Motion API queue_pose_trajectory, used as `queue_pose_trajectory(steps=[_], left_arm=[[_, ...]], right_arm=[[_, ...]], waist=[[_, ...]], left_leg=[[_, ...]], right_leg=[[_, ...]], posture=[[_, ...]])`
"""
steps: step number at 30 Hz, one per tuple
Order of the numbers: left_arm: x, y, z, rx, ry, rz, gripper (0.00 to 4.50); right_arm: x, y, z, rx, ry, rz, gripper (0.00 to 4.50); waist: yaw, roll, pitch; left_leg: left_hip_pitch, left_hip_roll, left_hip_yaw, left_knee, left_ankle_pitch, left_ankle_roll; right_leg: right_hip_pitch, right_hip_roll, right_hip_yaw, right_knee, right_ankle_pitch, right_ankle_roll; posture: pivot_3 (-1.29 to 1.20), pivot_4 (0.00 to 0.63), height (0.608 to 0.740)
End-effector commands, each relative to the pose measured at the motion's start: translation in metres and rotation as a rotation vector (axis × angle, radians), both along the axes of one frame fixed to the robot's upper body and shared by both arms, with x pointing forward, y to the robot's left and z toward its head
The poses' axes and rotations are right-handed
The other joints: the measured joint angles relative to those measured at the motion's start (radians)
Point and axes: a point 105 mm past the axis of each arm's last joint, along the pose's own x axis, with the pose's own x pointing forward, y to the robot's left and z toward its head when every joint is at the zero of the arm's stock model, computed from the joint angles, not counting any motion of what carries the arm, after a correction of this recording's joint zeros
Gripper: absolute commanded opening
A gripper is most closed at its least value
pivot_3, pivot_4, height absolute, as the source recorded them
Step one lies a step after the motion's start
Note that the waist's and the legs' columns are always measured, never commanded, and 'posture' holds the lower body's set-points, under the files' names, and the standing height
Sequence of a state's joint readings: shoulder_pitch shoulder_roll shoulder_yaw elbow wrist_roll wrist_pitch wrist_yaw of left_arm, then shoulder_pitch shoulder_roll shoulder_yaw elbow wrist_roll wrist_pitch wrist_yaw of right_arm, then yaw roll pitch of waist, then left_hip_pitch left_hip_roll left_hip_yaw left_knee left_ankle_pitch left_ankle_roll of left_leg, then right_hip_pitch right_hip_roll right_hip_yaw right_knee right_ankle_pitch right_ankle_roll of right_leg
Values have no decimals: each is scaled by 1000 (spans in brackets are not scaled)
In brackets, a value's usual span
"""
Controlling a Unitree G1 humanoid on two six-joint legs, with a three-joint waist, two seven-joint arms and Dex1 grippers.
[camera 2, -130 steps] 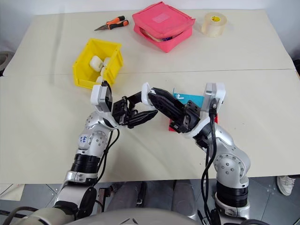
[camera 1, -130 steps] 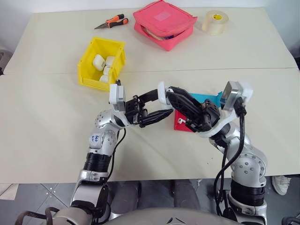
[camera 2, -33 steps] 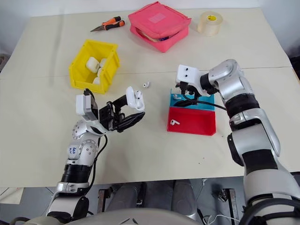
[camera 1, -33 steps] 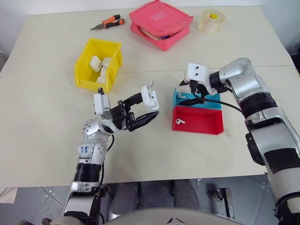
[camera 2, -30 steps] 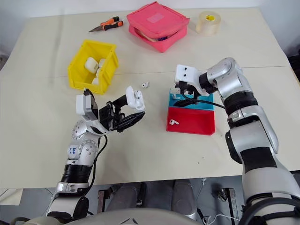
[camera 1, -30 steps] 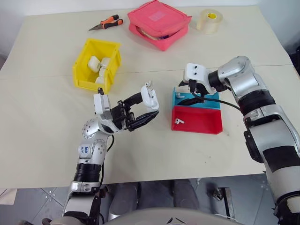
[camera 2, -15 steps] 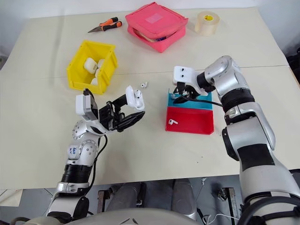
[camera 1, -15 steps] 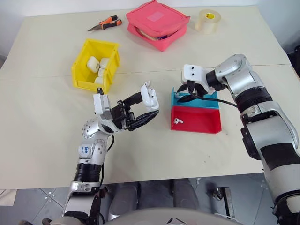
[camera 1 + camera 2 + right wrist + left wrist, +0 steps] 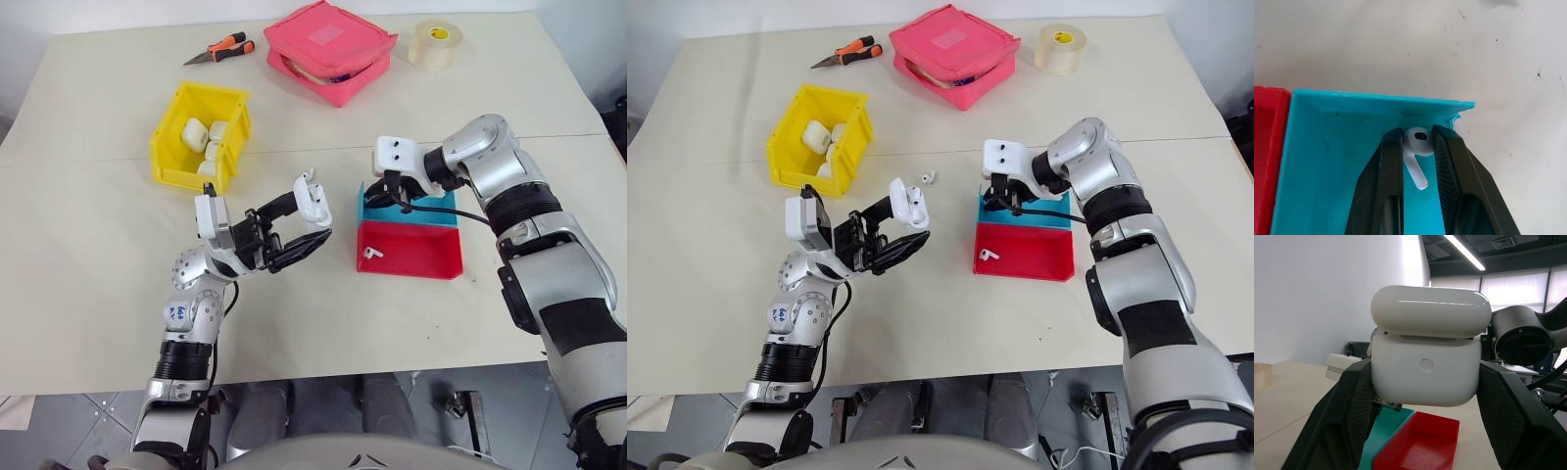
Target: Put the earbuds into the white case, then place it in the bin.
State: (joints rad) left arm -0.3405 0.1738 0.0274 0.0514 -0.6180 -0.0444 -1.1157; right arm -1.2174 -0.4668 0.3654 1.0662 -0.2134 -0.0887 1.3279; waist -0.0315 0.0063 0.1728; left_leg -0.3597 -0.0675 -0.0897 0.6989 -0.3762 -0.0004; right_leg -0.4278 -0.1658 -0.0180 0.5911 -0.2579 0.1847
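My left gripper [image 9: 306, 223] is shut on the white case [image 9: 313, 201] and holds it above the table with the lid raised; the case [image 9: 1426, 369] sits between the black fingers [image 9: 1352, 416]. My right gripper [image 9: 384, 195] reaches down into the far corner of the blue tray [image 9: 431, 210]. It is shut on an earbud [image 9: 1418, 144], stem pointing back between the fingers [image 9: 1388, 181]. A second earbud [image 9: 370, 253] lies in the red tray [image 9: 431, 262]. A third earbud [image 9: 930, 177] lies on the table beyond the case. The yellow bin [image 9: 168, 157] stands at the far left.
Several white cases [image 9: 206, 132] lie in the yellow bin. At the table's far edge are a pink zip pouch [image 9: 331, 39], a tape roll [image 9: 437, 43] and orange-handled pliers [image 9: 219, 46]. The red and blue trays stand side by side.
My right gripper's fingers have closed on the earbud in the blue tray's corner. The left gripper and the case have stayed where they were.
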Motion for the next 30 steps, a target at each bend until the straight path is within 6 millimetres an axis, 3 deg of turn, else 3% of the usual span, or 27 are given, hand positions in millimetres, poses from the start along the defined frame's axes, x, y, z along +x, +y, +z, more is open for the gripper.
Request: queue_pose_trajectory(steps=[1, 5, 10, 17, 25, 30], left_arm=[[-2, 0, 8, -5, -45, 3, 2781], [-3, 0, 8, -6, -45, 1, 2781], [-2, -1, 10, -10, -47, -2, 2781], [-3, -4, 10, -12, -29, -34, 2781], [-4, -11, 12, -4, -14, -85, 2781], [-3, -13, 14, 4, 4, -106, 2781]], right_arm=[[-1, -6, -11, -27, 22, -19, 487], [-1, -7, -8, -3, 9, -21, 487], [-1, -18, 25, 151, -45, -59, 487], [-29, -39, 60, 369, -117, -83, 487], [-67, -26, 102, 868, -198, -106, 487], [-97, -17, 111, 1211, -45, -99, 487]], waist=[[0, 0, 0], [0, 0, 0], [5, 0, 0], [5, 0, 0], [7, 0, 0], [14, 0, 0]], left_leg=[[0, 0, 0, 0, 0, 0], [0, 0, 0, 0, 0, 0], [0, 0, 0, 0, 0, 0], [-2, 0, 0, -1, 0, 0], [-2, 0, 0, 0, 0, 0], [-2, 0, -1, 0, 0, 0]], right_leg=[[0, 0, 0, 0, 0, 0], [0, 0, 0, 0, 0, 0], [0, 0, 0, 0, 0, 0], [-1, 0, -1, -1, 0, 0], [-1, 0, 0, 0, 0, 0], [-1, 0, -1, 0, 0, 0]], posture=[[0, 150, 740], [0, 150, 740], [0, 150, 740], [0, 150, 740], [0, 150, 740], [0, 150, 740]])
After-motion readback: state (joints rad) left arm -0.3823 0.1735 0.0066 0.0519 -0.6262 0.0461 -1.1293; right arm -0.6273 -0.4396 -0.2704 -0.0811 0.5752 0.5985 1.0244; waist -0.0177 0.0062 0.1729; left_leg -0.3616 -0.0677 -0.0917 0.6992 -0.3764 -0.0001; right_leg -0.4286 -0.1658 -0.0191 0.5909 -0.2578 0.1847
